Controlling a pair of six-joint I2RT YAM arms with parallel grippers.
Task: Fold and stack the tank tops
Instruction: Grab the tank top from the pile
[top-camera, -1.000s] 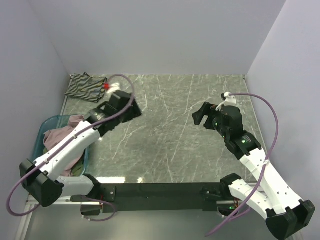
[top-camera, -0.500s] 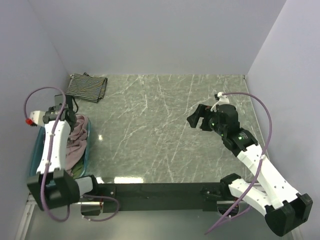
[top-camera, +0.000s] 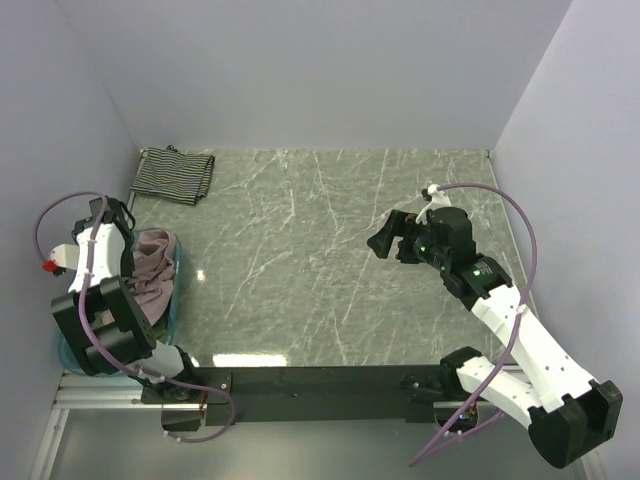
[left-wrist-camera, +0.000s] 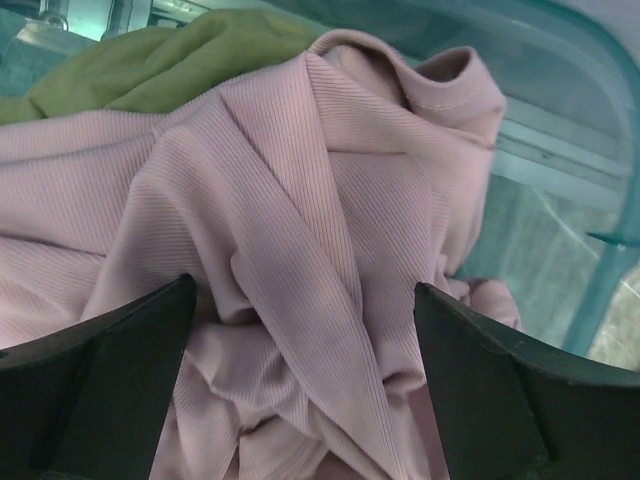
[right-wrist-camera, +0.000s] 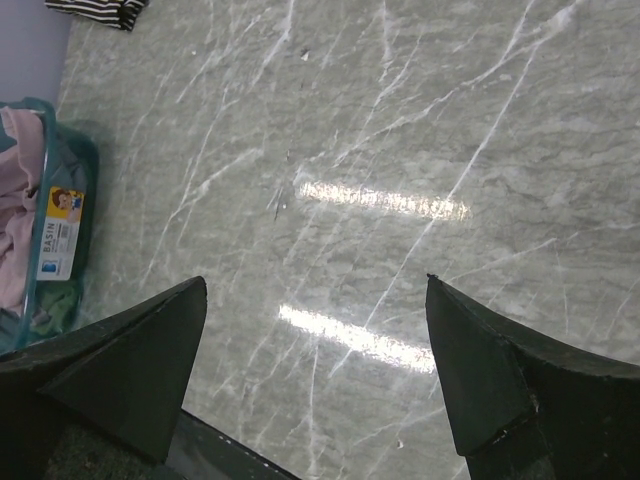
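On my overhead feed the left arm (top-camera: 95, 258), at eight o'clock, is a chain of white plastic shells joined by blocky black joint housings. The right arm (top-camera: 525, 340), at four o'clock, is built the same way. A thin purple cable (top-camera: 50, 210) loops off the left arm beside a small white fitting with a red tip (top-camera: 55, 260). A matching purple right cable (top-camera: 500, 196) arcs over the right arm. Both bases sit on a black metal rail (top-camera: 320, 383) at six o'clock. The left gripper (left-wrist-camera: 305, 288) has matte black, wedge-shaped fingers (left-wrist-camera: 95, 385). The right gripper (right-wrist-camera: 315, 282) has identical black fingers (right-wrist-camera: 110, 370), flat-faced and sharp-edged.
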